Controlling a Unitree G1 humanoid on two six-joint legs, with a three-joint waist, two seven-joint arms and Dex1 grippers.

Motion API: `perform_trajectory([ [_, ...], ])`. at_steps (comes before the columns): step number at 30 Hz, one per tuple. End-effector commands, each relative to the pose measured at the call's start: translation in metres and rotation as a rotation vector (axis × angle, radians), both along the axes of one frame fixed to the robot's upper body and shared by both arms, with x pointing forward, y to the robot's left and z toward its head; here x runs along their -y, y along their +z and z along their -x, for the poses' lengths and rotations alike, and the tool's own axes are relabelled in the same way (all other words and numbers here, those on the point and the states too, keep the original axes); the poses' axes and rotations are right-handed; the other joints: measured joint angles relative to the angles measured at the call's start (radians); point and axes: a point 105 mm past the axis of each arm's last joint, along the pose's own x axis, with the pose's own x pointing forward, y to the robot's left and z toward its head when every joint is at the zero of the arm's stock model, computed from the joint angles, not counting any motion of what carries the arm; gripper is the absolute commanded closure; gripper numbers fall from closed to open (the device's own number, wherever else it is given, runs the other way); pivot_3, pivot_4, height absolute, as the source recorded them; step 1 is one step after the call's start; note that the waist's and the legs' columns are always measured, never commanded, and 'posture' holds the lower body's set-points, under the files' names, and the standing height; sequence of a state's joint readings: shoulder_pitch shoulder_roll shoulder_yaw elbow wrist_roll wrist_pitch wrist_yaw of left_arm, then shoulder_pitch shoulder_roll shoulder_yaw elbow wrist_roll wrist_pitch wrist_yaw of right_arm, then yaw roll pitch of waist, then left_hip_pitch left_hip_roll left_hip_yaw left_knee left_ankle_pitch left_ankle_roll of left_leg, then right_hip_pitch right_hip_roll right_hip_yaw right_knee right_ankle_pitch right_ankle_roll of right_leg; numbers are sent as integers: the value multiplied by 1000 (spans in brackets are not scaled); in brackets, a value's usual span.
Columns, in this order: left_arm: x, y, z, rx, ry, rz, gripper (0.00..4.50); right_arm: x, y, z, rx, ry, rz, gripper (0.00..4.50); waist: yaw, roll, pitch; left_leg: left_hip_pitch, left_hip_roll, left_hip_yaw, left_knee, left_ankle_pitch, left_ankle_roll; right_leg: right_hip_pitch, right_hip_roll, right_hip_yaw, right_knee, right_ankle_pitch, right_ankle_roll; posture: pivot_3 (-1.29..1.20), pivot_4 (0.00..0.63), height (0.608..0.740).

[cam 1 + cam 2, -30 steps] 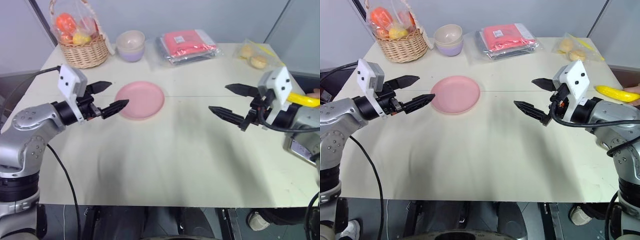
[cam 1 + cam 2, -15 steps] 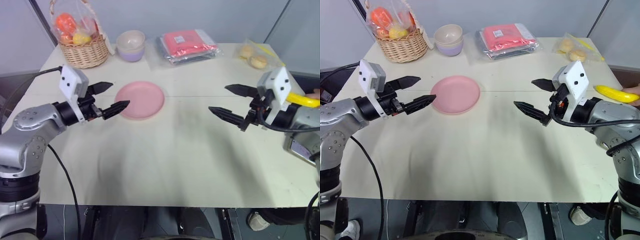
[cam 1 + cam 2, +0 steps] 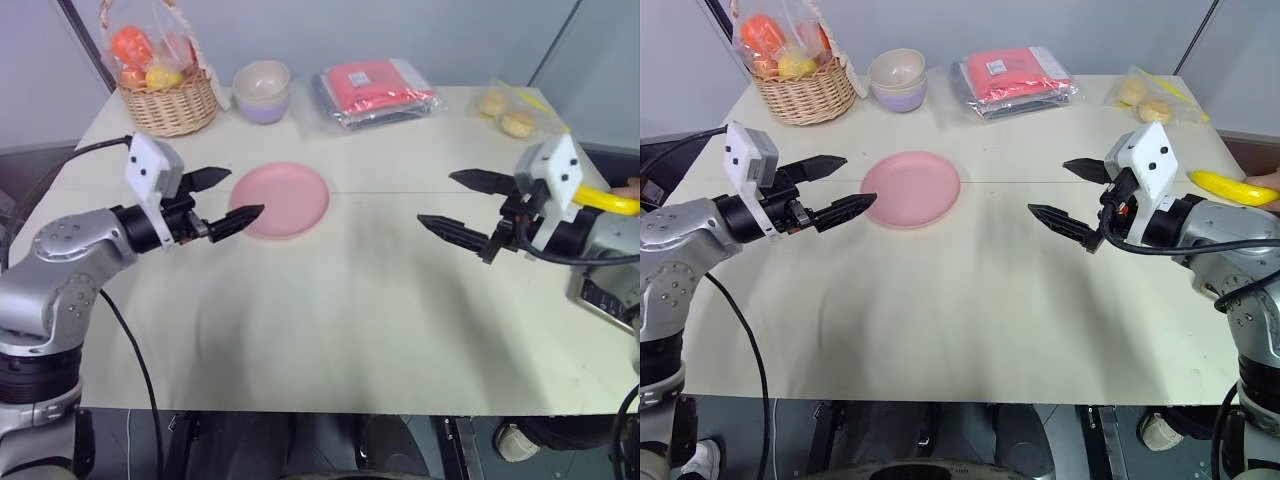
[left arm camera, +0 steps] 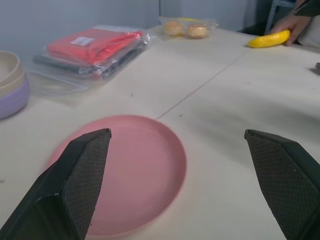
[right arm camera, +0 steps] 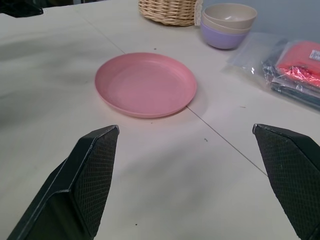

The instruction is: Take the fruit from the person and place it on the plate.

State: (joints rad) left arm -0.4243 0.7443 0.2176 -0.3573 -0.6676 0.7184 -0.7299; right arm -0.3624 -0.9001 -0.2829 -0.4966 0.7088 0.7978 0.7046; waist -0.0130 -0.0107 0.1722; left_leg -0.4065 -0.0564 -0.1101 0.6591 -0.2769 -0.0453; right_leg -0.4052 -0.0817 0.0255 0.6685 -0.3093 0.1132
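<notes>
The pink plate (image 3: 283,199) lies flat on the pale table, left of centre. Just left of the plate and above the table, my left gripper (image 3: 245,192) is open and holds nothing. My right gripper (image 3: 436,196) hovers over the right half of the table, also open and holding nothing, its fingers pointing toward the plate. At the table's right edge, behind my right wrist, a person's hand (image 4: 292,22) holds the yellow fruit (image 3: 1230,187), a banana, well apart from both grippers.
A wicker basket (image 3: 168,100) of wrapped fruit stands at the back left, with stacked bowls (image 3: 262,92) beside it. A red pack in plastic (image 3: 375,90) lies at the back centre. A bag of buns (image 3: 510,115) lies at the back right.
</notes>
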Motion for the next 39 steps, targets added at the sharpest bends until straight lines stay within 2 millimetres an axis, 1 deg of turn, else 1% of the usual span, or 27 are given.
perform_trajectory([
  [1,4,9,5,40,-20,0,0,1,13,3,62,-2,17,112,0,0,0,0,0,0,0,0,0,0,0,0,0,0,0,0,150,740],
  [10,6,9,3,45,-26,2,0,1,14,3,67,-8,18,112,0,0,0,0,0,0,0,0,0,0,0,0,0,0,0,0,150,740],
  [15,3,11,-2,69,14,15,0,-2,14,1,69,-4,0,112,0,0,0,0,0,0,0,0,0,0,0,0,0,0,0,0,150,740],
  [20,2,24,-15,134,78,59,0,-5,14,-3,81,-4,-14,112,1,0,0,0,0,0,1,0,0,0,0,0,0,0,0,0,150,740],
  [23,8,32,-23,153,74,81,0,-6,23,-13,114,-41,-73,112,0,0,0,0,0,0,2,0,0,0,0,0,0,0,0,0,150,740],
  [25,11,33,-25,157,62,79,0,-12,29,-23,111,-72,-151,112,-4,0,0,0,0,0,2,0,0,0,0,0,1,0,0,0,150,740],
  [28,13,32,-27,156,49,72,0,-28,36,-37,75,-98,-272,112,-9,0,0,0,0,0,2,0,-1,-1,0,0,2,0,0,0,150,740],
  [30,14,29,-26,151,43,64,0,-44,39,-46,18,-94,-378,112,-10,0,0,0,0,0,2,0,-1,-2,1,0,2,0,0,0,150,740],
  [33,14,28,-26,151,40,59,0,-66,44,-54,-38,-73,-478,112,-8,0,0,-1,0,0,2,1,-1,-2,0,0,2,0,0,0,150,740],
  [36,14,28,-26,154,39,56,0,-80,49,-65,-68,-77,-523,112,-4,0,0,-2,-1,0,2,1,-1,-2,0,0,2,0,0,0,150,740],
  [39,12,26,-21,142,33,48,0,-91,59,-79,-61,-80,-529,112,-6,0,0,-2,-1,0,3,1,-1,-2,-1,0,2,0,0,0,150,740],
])
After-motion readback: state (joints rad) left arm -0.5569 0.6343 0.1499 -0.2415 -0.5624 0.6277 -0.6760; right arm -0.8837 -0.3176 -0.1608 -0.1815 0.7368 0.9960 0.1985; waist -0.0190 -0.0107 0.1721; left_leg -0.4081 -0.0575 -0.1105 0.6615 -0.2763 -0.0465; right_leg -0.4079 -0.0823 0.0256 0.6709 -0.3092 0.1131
